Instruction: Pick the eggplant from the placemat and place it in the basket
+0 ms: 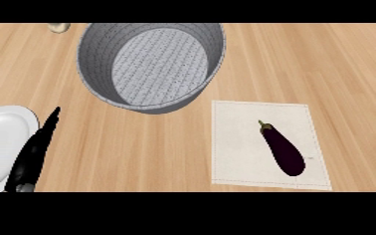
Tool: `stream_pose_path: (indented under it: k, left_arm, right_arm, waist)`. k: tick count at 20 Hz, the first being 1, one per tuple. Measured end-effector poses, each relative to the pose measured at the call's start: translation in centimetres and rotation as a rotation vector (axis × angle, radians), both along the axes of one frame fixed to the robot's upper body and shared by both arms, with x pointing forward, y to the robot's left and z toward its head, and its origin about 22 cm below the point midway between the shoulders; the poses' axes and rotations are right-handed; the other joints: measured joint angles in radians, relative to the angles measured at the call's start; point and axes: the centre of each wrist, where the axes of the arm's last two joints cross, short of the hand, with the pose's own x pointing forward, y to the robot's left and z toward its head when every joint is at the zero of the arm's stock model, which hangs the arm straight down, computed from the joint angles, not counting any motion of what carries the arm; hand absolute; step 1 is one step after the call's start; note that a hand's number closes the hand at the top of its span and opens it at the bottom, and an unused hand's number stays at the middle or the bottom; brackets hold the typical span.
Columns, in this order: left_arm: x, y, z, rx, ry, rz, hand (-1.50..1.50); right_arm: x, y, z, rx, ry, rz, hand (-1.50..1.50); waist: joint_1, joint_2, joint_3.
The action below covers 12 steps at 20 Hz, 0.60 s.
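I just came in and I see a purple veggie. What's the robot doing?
Nothing is being held yet. The eggplant lies on the placemat, stem pointing up-left. The grey basket sits up and to the left of it, with nothing inside. The robot's left hand rests open at the lower left, beside a white plate. Its right hand isn't in view.

eggplant (283,150) – dk purple | basket (99,87) – grey weave | placemat (238,144) – cream

I count one eggplant (283,149), one placemat (242,129), one basket (99,55). One white plate (11,129), one robot hand (33,154) in my view.
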Motion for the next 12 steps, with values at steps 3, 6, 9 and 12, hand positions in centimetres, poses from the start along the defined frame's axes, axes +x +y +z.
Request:
stream_pose_path:
  k: [3,6,9,12]
  left_arm:
    - [0.6,-0.9,0.1,0.004,0.005,-0.031,0.00]
    - [1.5,-1.8,0.0,0.000,0.009,-0.049,0.00]
    - [2.0,-2.2,0.4,0.004,0.019,-0.062,0.00]
    - [1.9,-2.6,0.4,0.001,0.016,-0.066,0.00]
  right_arm:
    - [-1.0,1.0,-0.4,0.023,0.002,-0.037,-1.50]
    - [-0.6,1.5,-1.2,0.022,-0.017,-0.051,-1.50]
    - [0.2,1.4,-1.6,0.030,-0.044,-0.058,-1.50]
    - [1.3,1.4,-1.9,0.033,-0.072,-0.063,-1.50]
  waist:
    - [0.030,0.003,0.001]
    - [0.050,0.005,0.001]
    - [0.063,0.007,0.001]
    - [0.071,0.007,0.001]
